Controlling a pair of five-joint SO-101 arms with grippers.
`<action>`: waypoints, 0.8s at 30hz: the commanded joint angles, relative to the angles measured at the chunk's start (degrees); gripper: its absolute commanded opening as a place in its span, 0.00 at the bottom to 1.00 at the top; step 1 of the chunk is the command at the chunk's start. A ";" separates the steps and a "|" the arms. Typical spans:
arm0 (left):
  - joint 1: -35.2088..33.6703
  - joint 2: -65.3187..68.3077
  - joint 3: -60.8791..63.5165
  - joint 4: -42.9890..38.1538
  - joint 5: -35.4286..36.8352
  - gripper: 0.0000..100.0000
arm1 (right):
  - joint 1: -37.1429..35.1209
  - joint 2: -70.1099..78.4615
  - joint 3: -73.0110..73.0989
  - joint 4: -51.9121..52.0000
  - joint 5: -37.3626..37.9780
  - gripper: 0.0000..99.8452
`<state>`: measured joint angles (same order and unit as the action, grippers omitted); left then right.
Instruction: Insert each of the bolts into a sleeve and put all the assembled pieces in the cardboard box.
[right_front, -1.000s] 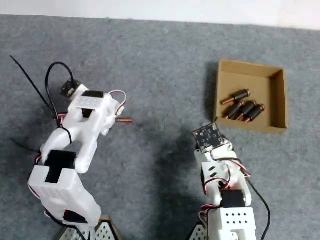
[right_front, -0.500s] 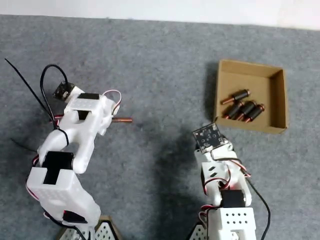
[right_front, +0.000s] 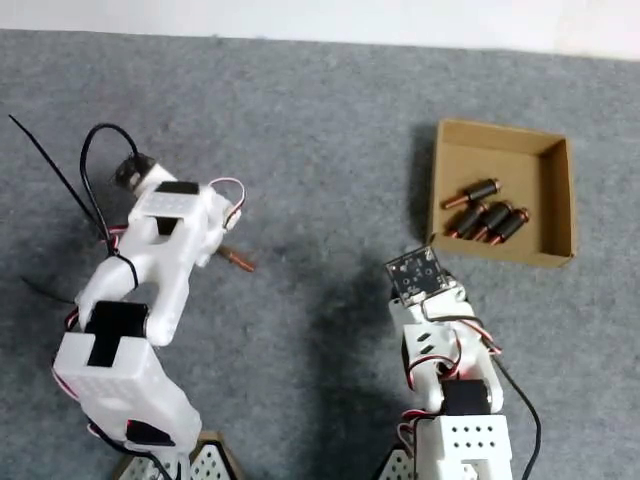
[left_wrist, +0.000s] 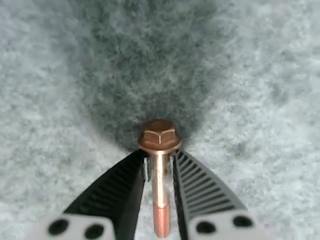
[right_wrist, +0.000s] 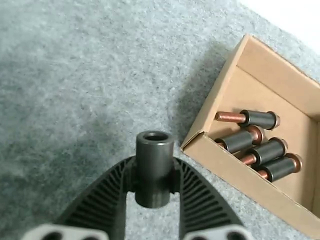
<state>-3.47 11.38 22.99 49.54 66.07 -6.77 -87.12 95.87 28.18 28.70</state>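
While the left end effector (left_wrist: 160, 157) pinches the bolt (left_wrist: 160, 176) by its shank, head forward, low over the grey surface (right_front: 330, 130), any tilt could jam the thread on the sleeve's rim. The right end effector (right_wrist: 154, 172) is clamped round the sleeve (right_wrist: 155, 150), bore open. Those two are well apart! Beyond, the cardboard box (right_wrist: 280, 75) holds four assembled pieces (right_wrist: 262, 150); its near wall stands between.
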 joint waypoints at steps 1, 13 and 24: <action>-1.10 -10.68 -7.69 8.35 -6.15 0.00 | 0.40 -0.84 5.41 -2.07 -0.09 0.00; -1.01 -50.33 -6.73 23.65 -25.14 0.00 | 0.40 -0.84 5.41 -2.07 -0.09 0.00; -1.19 -89.63 23.34 23.56 -36.75 0.00 | 0.31 -0.92 5.41 -2.07 -0.44 0.00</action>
<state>-3.56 -62.90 38.29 73.27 33.27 -6.77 -87.12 95.87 28.18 28.70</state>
